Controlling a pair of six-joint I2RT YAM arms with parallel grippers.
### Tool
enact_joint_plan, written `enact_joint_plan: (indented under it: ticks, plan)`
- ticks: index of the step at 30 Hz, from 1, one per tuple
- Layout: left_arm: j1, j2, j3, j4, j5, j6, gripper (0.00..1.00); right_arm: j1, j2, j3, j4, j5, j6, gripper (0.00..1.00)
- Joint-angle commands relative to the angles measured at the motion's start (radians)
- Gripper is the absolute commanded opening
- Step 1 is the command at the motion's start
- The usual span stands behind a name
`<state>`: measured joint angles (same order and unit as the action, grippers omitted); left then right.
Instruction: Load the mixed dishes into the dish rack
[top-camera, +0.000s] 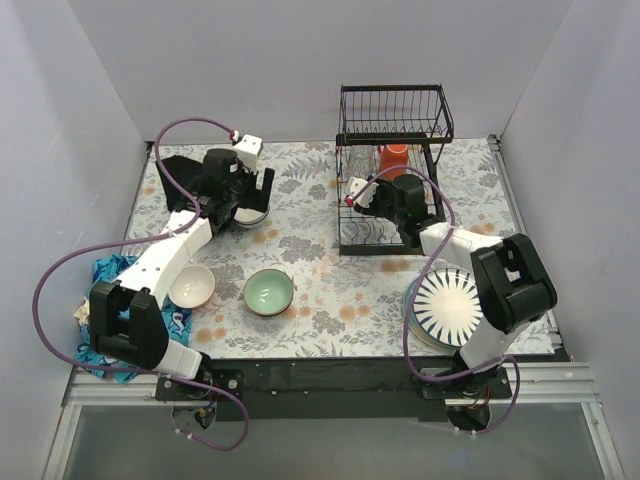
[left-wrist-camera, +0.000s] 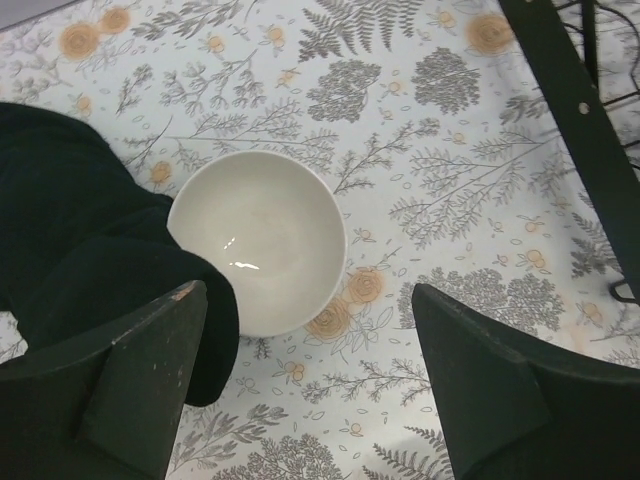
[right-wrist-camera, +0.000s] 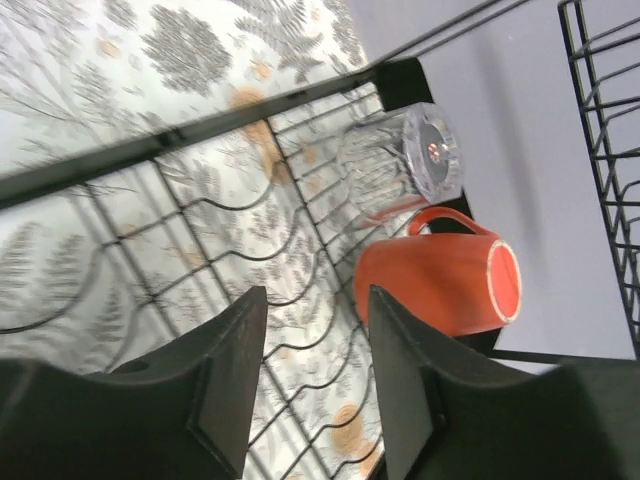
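My left gripper (top-camera: 243, 200) stands open above a small white bowl (top-camera: 251, 216) at the back left. In the left wrist view the white bowl (left-wrist-camera: 258, 240) sits upright just ahead of the wide-apart fingertips (left-wrist-camera: 190, 292), touching the black cloth (left-wrist-camera: 70, 230). My right gripper (right-wrist-camera: 313, 300) is open over the dish rack's (top-camera: 440, 115) lower wire tray (right-wrist-camera: 200, 215), with nothing between its fingers. An orange mug (right-wrist-camera: 440, 285) stands upside down in that tray, just right of the gripper. A pale-green-inside bowl (top-camera: 269, 292), another white bowl (top-camera: 191, 286) and striped plates (top-camera: 447, 305) rest on the table.
A clear glass (right-wrist-camera: 400, 160) stands in the rack left of the mug. The black cloth (top-camera: 180, 170) is bunched at the back left. A blue patterned cloth (top-camera: 110, 270) lies at the left edge under the left arm. The rack's black frame post (left-wrist-camera: 575, 120) stands right of the left gripper.
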<state>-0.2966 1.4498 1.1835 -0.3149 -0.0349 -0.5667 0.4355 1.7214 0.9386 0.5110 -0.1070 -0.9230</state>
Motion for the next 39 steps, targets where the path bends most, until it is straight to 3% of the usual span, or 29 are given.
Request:
enact_joint_plan:
  ticks: [1, 3, 5, 6, 7, 9, 22, 28, 39]
  plan:
    - [0.001, -0.003, 0.082, -0.094, 0.108, 0.070, 0.81, 0.034, -0.115, 0.034, -0.239, -0.045, 0.137, 0.55]
    - [0.001, 0.062, 0.152, -0.114, 0.110, 0.099, 0.74, 0.035, -0.138, 0.105, -0.387, -0.066, 0.220, 0.56]
    - [0.002, 0.154, 0.244, -0.237, 0.112, 0.097, 0.65, 0.035, -0.146, 0.159, -0.487, -0.086, 0.269, 0.56]
    - [0.002, 0.203, 0.372, -0.298, 0.110, 0.084, 0.56, 0.035, -0.154, 0.195, -0.591, -0.106, 0.303, 0.57]
    - [0.001, 0.309, 0.428, -0.411, 0.101, 0.062, 0.54, 0.035, -0.160, 0.206, -0.618, -0.112, 0.318, 0.57]
    - [0.001, 0.386, 0.540, -0.479, 0.081, 0.003, 0.52, 0.035, -0.190, 0.203, -0.654, -0.117, 0.357, 0.57]
    - [-0.007, 0.553, 0.567, -0.457, 0.047, -0.051, 0.53, 0.039, -0.289, 0.100, -0.666, -0.076, 0.411, 0.57]
    - [-0.015, 0.583, 0.559, -0.460, -0.016, -0.048, 0.47, 0.039, -0.281, 0.106, -0.666, -0.074, 0.405, 0.57]
    - [-0.022, 0.566, 0.561, -0.463, -0.016, -0.044, 0.04, 0.039, -0.289, 0.095, -0.655, -0.071, 0.406, 0.56]
